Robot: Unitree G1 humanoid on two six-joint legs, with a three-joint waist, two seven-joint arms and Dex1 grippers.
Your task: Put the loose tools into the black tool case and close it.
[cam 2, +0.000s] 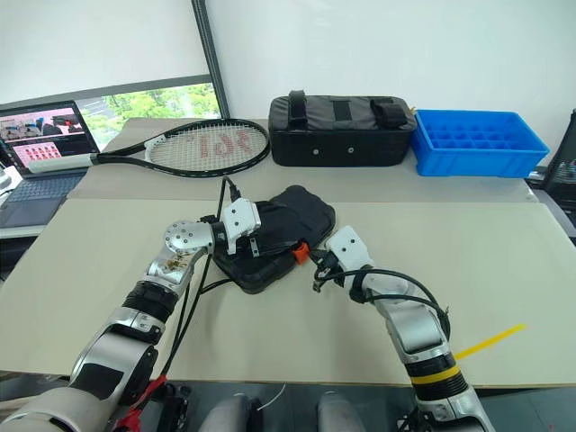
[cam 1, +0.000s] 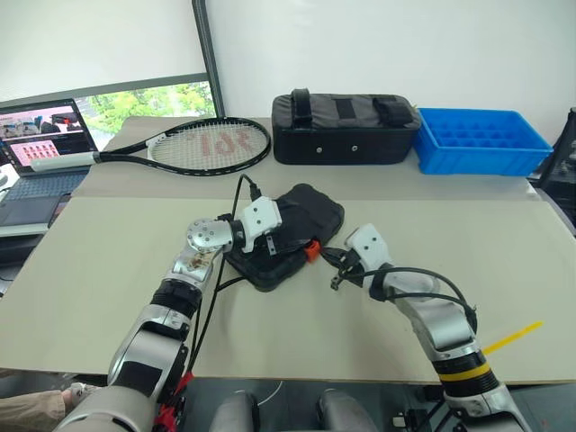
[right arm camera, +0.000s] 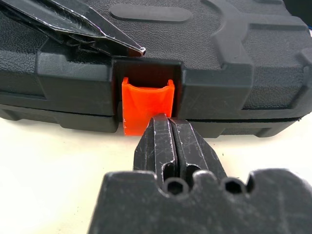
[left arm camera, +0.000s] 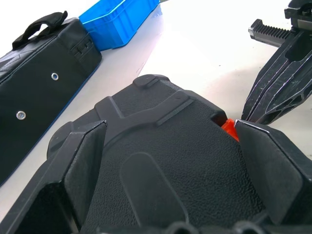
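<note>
- Beige tabletop [cam 1: 468,243] filled the left eye view, with a tennis racket [cam 1: 193,144], a black fabric bag [cam 1: 345,129] and a blue compartment tray [cam 1: 481,142] along the far edge and a laptop [cam 1: 40,148] at the far left. The black tool case [cam 1: 301,225] lay lid-up near the middle, its orange latch tab [cam 1: 312,250] facing right. No loose tools lay on the table.
- From the right eye view, the left gripper [cam 2: 247,236] rested over the case's left part, and the right gripper [cam 2: 319,265] sat just beside the tab.
- Through the left wrist view, the left gripper's fingers [left arm camera: 80,165] stood spread wide over the textured lid, one at each side, grasping nothing; the lid looked stiff and grainy, so it should take a downward press without slipping.
- Seen in the right wrist view, the right gripper's fingers [right arm camera: 163,146] were clenched together with nothing between them, their tip at the foot of the tab. The tab stood out from its recess, so the latch looked not yet snapped home. Being hard moulded plastic, the case should be light and rigid; the small tab was the place to push, with the lid steadied from above.
</note>
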